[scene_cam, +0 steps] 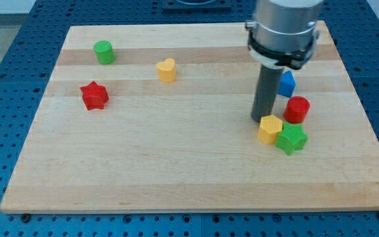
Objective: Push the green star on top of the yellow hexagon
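Even, bright overhead light fills the scene. The wooden board (189, 158) looks pale and slightly washed, without harsh glare. Blocks cast only short, soft shadows close beneath them. Focus is mildly soft throughout, edges a little fuzzy; the board's outline narrows toward the view's top.

small green star-shaped block (291, 139) flat on board, view's lower right, touching small yellow hexagon block (270, 128) on its left
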Tool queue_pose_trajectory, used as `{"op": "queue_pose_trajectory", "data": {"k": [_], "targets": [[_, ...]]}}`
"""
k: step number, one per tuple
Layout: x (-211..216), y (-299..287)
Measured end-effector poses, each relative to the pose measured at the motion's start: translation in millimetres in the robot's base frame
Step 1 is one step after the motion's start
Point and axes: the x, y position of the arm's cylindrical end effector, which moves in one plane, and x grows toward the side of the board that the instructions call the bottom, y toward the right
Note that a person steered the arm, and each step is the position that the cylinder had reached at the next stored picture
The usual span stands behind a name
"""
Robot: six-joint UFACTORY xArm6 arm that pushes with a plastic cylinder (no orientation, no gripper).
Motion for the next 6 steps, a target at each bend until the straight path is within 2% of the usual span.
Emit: {"op": "queue_pose_trajectory", "data": {"k": [1, 4, 6], "targets": [[0, 0], [73, -6], [72, -6]]}}
